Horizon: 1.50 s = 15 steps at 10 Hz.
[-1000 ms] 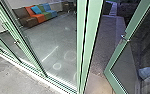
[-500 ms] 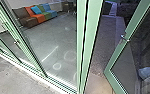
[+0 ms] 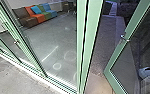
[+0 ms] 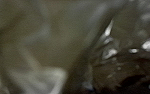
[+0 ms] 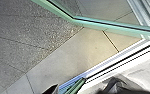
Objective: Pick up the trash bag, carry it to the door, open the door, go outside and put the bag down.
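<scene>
In the head view the green-framed glass door (image 3: 116,53) stands open at the right, with a metal handle (image 3: 124,38) on its frame. The lower corner of that door (image 5: 74,20) also shows in the right wrist view, above the paving by the threshold. Crumpled, shiny plastic of the trash bag (image 4: 51,47) lies very close to the left wrist camera. How either gripper stands cannot be made out.
A fixed green post (image 3: 87,47) stands left of the doorway. Behind glass are coloured seats (image 3: 37,16) on a grey floor. A pale sill (image 5: 98,66) crosses the doorway's foot, and rough paving (image 5: 23,37) lies outside.
The pale shape seen in the glass door at the lower right of the head view has shifted a little, with a dark shape now beside it. The door has not visibly moved.
</scene>
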Available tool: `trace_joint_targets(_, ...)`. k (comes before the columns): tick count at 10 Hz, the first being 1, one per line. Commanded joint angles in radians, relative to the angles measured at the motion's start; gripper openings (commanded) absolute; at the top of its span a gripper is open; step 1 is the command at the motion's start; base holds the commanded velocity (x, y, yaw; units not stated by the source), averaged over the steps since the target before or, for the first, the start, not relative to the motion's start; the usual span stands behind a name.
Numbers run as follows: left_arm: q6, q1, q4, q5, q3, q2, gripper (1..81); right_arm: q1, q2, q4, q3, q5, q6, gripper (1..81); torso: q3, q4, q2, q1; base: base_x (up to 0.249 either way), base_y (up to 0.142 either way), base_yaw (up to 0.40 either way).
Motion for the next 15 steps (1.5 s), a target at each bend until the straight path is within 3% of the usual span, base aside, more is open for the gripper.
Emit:
trace_joint_targets(1,0.009,0.011,0.017,0.093,0.015,-0.009,1.0,-0.090,0.049,-0.015,0.069,0.005,-0.011,81.1,0.000,0.000,0.100,-0.033,0.000,0.000,0.000)
trace_joint_targets(5,0.009,-0.006,0.031,0.093,0.015,-0.007,1.0,-0.392,0.199,-0.117,0.100,0.156,-0.011,81.1,0.000,0.000,0.142,-0.033,0.000,0.000,0.000)
trace_joint_targets(6,0.009,-0.008,0.031,0.093,0.012,-0.009,1.0,-0.446,0.249,-0.156,0.081,0.179,-0.009,81.1,0.045,0.000,0.142,-0.033,0.000,0.000,0.000)
trace_joint_targets(8,0.009,-0.009,0.031,0.093,0.014,-0.009,1.0,-0.445,0.268,-0.180,0.086,0.180,-0.011,81.1,0.078,0.000,0.122,-0.022,0.000,0.000,0.000)
trace_joint_targets(9,0.009,-0.011,0.031,0.093,0.014,-0.010,1.0,-0.420,0.265,-0.186,0.103,0.173,-0.009,81.1,0.044,0.000,0.128,-0.025,0.000,0.000,0.000)
trace_joint_targets(10,0.009,-0.011,0.031,0.093,0.012,-0.010,1.0,-0.406,0.265,-0.189,0.112,0.168,-0.009,81.1,0.116,0.000,0.130,-0.028,0.000,0.000,0.000)
trace_joint_targets(11,0.009,-0.011,0.029,0.093,0.012,-0.010,1.0,-0.400,0.267,-0.189,0.113,0.164,-0.009,81.1,0.160,0.000,0.130,-0.029,0.000,0.000,0.000)
trace_joint_targets(13,0.009,-0.015,0.029,0.093,0.011,-0.009,1.0,-0.417,0.280,-0.209,0.120,0.165,-0.009,81.1,0.194,0.000,0.130,-0.028,0.000,0.000,0.000)
trace_joint_targets(15,0.009,-0.029,0.031,0.094,0.011,-0.009,1.0,-0.463,0.296,-0.235,0.118,0.168,-0.009,81.1,0.266,0.000,0.131,-0.029,0.000,0.000,0.000)
